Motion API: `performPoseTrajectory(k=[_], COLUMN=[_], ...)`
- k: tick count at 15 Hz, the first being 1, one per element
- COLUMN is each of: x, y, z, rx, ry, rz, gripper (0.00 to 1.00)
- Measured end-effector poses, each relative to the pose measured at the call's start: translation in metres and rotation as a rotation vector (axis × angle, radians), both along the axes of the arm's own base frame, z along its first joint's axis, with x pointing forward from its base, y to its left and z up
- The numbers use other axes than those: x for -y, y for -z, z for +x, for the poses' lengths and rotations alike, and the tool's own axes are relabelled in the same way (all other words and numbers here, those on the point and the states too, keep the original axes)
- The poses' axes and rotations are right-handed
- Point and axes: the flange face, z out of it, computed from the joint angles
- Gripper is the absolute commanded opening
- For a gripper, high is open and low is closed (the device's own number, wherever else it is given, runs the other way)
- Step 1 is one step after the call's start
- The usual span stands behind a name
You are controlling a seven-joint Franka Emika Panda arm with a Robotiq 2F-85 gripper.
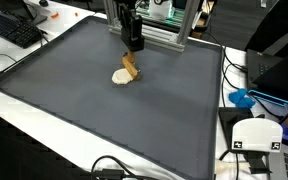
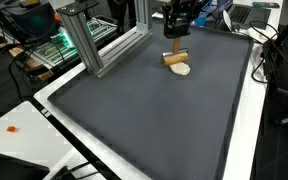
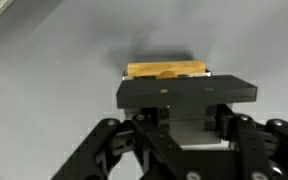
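Wrist view shows the jaws clamped on a wooden roller (image 3: 167, 71) over the grey mat (image 3: 44, 90).

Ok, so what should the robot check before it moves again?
1. Grip: the gripper is shut on the tan roller. Ok.
2. Roller in sight: the wrist view shows the tan roller just past the fingers. Ok.
3. Roller clear of the white round piece: they look to be touching in both exterior views. Not ok.
4. Roller lifted off the grey mat: cannot tell.
5. Space to the metal frame: it stands apart from the gripper. Ok.
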Motion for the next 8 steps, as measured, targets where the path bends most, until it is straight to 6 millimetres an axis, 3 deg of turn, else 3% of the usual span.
performPoseTrajectory(k=[8], x=[-0.0033], y=[0.0006], z=[-0.0003], rx=[-0.001], ry=[-0.05], rz=[-0.007], gripper=[0.35])
